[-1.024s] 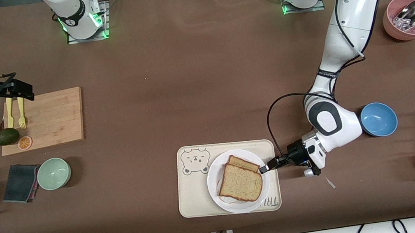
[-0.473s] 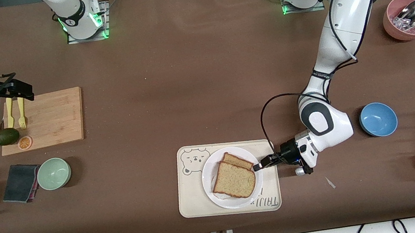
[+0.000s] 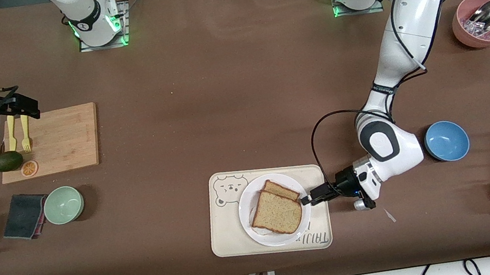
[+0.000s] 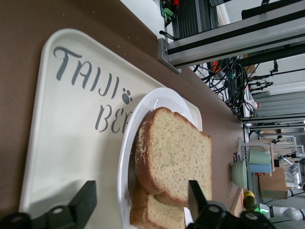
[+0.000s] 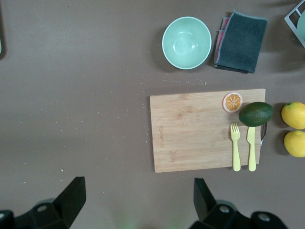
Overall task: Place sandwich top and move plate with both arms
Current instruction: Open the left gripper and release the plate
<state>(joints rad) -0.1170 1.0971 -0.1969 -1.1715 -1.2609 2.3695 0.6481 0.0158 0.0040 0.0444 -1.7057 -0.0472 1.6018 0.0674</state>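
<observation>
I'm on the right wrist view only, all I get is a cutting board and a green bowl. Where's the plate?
Observer: The plate sits on a bear-printed tray, nearer the front camera than the blue bowl.
Operator: Is the sandwich top on it?
Observer: Yes, the sandwich top lies on the plate, overlapping a second bread slice.
Operator: My right gripper waits open by the cutting board. And the left one?
Observer: The left gripper is open at the plate's rim, on the side toward the blue bowl; whether it touches the rim, I cannot tell.
</observation>
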